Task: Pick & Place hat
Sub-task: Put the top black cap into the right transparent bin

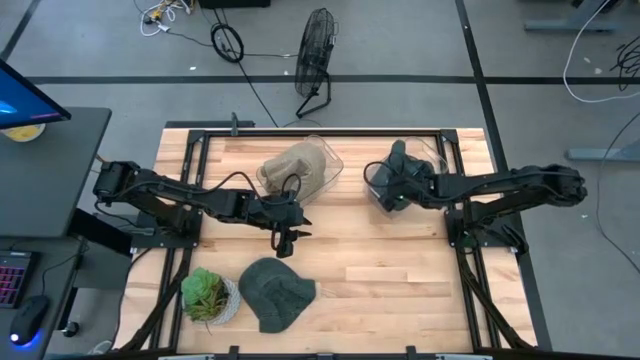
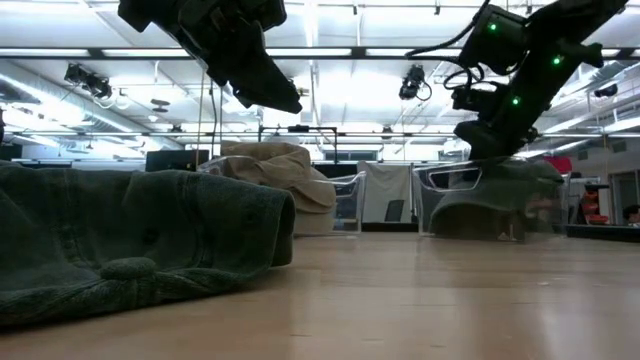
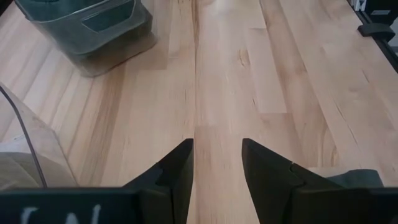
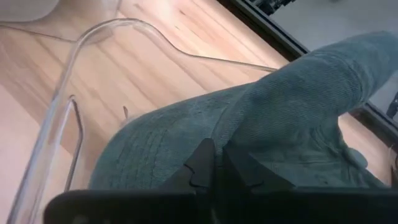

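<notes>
A dark green hat point(image 1: 275, 292) lies flat on the table's near left part; it fills the low view's left point(image 2: 130, 240). My left gripper point(image 1: 285, 238) hovers open above the bare wood just beyond it point(image 3: 217, 155), touching nothing; the hat's edge point(image 3: 354, 177) shows beside one finger. A tan hat point(image 1: 298, 165) sits in a clear bin at the far middle. A second dark green hat point(image 4: 280, 118) lies in another clear bin point(image 1: 375, 175) at the far right. My right gripper point(image 4: 216, 163) is down in that bin, shut on this hat. My right gripper pinches the cloth of the dark green hat's crown point(image 4: 211, 134) between its two fingers, slanting down from above and from the table's right. One layer or a fold, I cannot tell. The hat rests in the clear bin point(image 4: 68, 124).
A potted green plant point(image 1: 205, 293) stands at the near left, beside the hat on the table. The two clear bins point(image 1: 330, 160) point(image 2: 440, 200) stand along the far side. Bare wood point(image 1: 400, 280) fills the table's middle and near right.
</notes>
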`<action>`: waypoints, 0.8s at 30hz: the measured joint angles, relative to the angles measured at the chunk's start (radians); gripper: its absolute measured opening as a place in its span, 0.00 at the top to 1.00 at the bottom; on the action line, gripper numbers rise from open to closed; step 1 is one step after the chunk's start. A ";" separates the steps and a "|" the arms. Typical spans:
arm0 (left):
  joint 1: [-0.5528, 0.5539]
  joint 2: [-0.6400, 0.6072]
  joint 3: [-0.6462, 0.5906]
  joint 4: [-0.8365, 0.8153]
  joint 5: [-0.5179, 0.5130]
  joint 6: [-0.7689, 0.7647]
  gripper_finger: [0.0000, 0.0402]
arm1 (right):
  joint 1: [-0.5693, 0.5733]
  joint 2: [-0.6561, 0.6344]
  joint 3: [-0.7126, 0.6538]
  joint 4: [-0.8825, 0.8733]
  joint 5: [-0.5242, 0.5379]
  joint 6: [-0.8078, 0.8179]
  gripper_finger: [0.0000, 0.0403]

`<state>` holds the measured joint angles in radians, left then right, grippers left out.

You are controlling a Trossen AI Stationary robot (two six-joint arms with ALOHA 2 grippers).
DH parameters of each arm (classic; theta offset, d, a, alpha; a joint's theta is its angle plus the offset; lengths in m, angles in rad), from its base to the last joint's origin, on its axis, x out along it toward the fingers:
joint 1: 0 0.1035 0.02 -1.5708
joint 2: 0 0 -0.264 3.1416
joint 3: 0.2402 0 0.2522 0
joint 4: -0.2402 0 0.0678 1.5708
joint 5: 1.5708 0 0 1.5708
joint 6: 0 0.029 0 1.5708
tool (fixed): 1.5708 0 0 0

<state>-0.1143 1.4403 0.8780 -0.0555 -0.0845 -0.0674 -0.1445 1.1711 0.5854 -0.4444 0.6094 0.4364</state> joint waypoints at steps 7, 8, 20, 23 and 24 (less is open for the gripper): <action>0.000 0.000 0.000 0.000 0.000 0.000 0.65 | -0.032 -0.002 -0.017 0.007 -0.017 -0.061 0.83; 0.000 0.000 0.000 0.000 0.000 0.000 0.65 | -0.038 -0.002 -0.017 0.009 -0.036 -0.070 0.80; 0.000 0.000 0.000 0.000 0.000 -0.006 0.65 | -0.031 -0.019 0.181 -0.173 -0.135 -0.189 0.61; 0.000 0.000 0.000 0.000 0.000 -0.007 0.65 | -0.017 -0.019 0.298 -0.340 -0.134 -0.150 0.60; 0.000 0.000 0.000 0.000 0.000 -0.008 0.65 | -0.013 -0.019 0.333 -0.388 -0.132 -0.134 0.60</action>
<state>-0.1143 1.4403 0.8776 -0.0559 -0.0841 -0.0750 -0.1579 1.1522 0.9181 -0.8324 0.4776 0.3027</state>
